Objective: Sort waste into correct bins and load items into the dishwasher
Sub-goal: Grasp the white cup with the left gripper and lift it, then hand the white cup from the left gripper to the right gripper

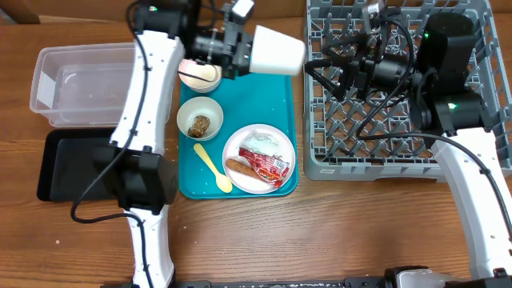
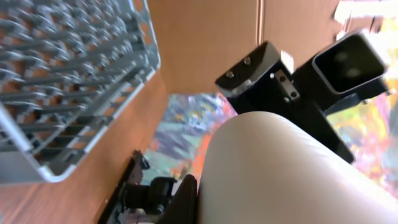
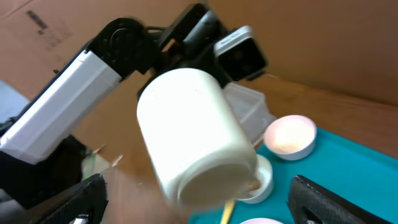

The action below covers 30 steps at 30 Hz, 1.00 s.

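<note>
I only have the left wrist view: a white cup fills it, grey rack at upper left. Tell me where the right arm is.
Observer: The right gripper hangs over the dish rack near its left edge, facing the white cup.
Operator: Give me its jaws.
Observer: Wide open and empty, by the right wrist view.
Operator: Now tell me where waste lies.
Observer: The plate on the teal tray holds a sausage and a wrapper.
</note>
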Available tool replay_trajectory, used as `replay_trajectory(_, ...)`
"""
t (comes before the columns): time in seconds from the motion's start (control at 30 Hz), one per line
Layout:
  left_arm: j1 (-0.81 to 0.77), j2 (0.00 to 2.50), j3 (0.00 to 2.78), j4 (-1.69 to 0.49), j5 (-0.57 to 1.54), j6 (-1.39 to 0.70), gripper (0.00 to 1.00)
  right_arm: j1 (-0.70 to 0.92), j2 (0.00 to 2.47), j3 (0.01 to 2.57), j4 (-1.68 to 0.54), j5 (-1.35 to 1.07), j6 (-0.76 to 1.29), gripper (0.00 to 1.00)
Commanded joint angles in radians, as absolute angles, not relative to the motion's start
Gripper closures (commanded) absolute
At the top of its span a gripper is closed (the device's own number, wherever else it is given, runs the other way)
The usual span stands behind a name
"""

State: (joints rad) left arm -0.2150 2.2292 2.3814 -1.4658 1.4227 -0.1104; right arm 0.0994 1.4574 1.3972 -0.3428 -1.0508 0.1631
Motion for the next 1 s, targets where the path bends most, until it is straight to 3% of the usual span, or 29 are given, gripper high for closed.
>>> replay_trajectory(0.0,-0.257,2.22,2.39,-1.46,1.465,-0.074,0.96,0.108,1.467,1.422,-0.339,-1.113,0.18,0.06)
replay_trajectory(0.2,-0.296,2.22,2.39,-1.454,1.465,-0.075,0.96,0.13,1.467,1.421,-0.342,-1.145,0.179,0.15)
replay_trajectory(0.3,-0.299,2.22,2.39,-1.454,1.472,-0.075,0.96,0.138,1.467,1.421,-0.346,-1.148,0.18,0.33)
replay_trajectory(0.43,-0.299,2.22,2.39,-1.454,1.472,-0.075,0.96,0.138,1.467,1.421,-0.356,-1.158,0.18,0.46)
replay_trajectory(0.53,-0.298,2.22,2.39,-1.449,1.472,-0.075,0.93,0.138,1.467,1.421,-0.361,-1.158,0.18,0.47)
replay_trajectory(0.67,-0.298,2.22,2.39,-1.431,1.471,-0.087,0.82,0.138,1.467,1.421,-0.362,-1.158,0.18,0.48)
replay_trajectory(0.73,-0.298,2.22,2.39,-1.425,1.471,-0.086,0.7,0.138,1.467,1.421,-0.361,-1.158,0.18,0.48)
replay_trajectory(0.83,-0.298,2.22,2.39,-1.42,1.467,-0.086,0.67,0.129,1.465,1.422,-0.36,-1.158,0.18,0.48)
replay_trajectory(0.87,-0.298,2.22,2.39,-1.417,1.467,-0.086,0.7,0.124,1.464,1.422,-0.361,-1.158,0.18,0.48)
replay_trajectory(0.97,-0.298,2.22,2.39,-1.407,1.467,-0.094,0.96,0.117,1.463,1.422,-0.361,-1.164,0.184,0.48)
